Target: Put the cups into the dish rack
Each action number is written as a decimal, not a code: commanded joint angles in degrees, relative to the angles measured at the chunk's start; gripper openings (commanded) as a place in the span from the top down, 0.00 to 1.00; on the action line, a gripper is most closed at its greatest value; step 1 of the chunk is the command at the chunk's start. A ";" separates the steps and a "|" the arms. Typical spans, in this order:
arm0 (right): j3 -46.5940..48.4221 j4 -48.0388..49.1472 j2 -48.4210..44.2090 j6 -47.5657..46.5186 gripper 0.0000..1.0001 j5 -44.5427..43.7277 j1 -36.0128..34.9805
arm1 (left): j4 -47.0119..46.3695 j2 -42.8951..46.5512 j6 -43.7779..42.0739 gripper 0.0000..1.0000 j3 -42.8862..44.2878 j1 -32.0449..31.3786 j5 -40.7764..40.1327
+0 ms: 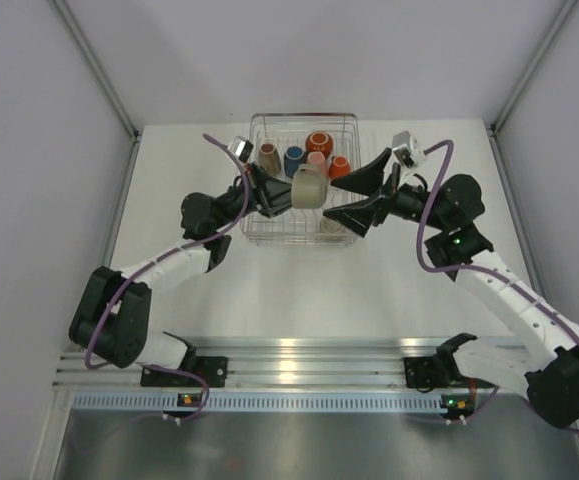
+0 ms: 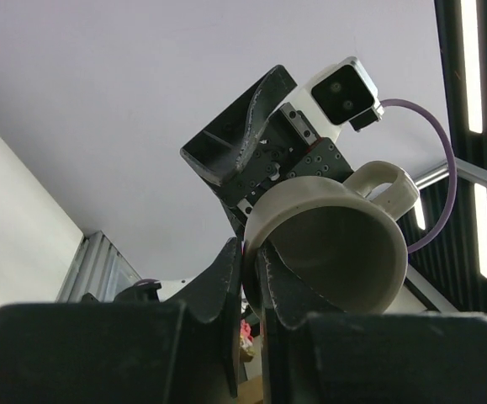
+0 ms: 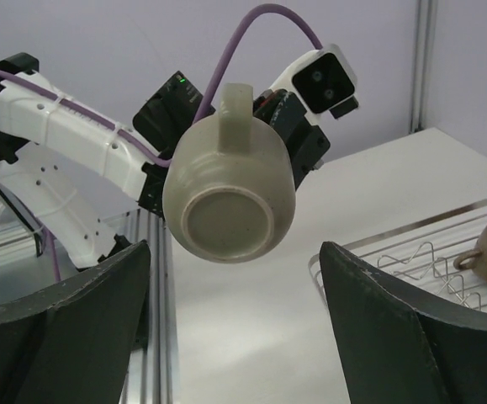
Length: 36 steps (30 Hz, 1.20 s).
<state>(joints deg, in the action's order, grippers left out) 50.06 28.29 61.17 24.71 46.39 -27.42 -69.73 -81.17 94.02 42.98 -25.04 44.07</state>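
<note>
Beige cup [image 3: 230, 194]: pinched by the rim in the closed left claw [image 2: 251, 257], held in the air over the rack [image 1: 252, 140], on its side, long axis level, base turned toward the right claw [image 1: 357, 192], handle up. Right claw: spread wide, empty, facing that base (seemingly placed for a handover). Finish plain, matte, foot ring unglazed; other cups [image 1: 318, 142] stand racked behind.

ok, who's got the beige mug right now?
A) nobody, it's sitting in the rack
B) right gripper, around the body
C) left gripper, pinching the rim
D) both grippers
C: the left gripper is shut on the rim of the beige mug, holding it in the air. The right gripper stands open, its fingers clear of the mug on either side.
</note>
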 commanded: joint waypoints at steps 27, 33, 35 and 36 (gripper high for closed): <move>5.66 5.90 5.63 -1.68 0.81 -0.34 -6.95 | -8.14 -1.71 0.20 1.00 1.40 -3.18 -2.06; 4.26 5.46 4.75 -2.73 1.00 -2.53 -7.03 | -8.14 -2.15 0.02 1.00 1.05 -3.26 -1.89; 4.08 4.32 3.96 -3.52 1.00 -4.20 -6.86 | -8.14 -2.33 0.29 0.94 1.14 -3.26 -1.62; 4.08 3.62 3.70 -4.48 1.00 -4.73 -6.94 | -8.14 -2.33 0.55 0.89 1.23 -3.26 -1.45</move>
<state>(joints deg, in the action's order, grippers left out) 53.67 30.50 66.70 23.14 43.62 -33.01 -71.66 -83.31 94.43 43.00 -27.86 43.31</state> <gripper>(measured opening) 0.637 0.135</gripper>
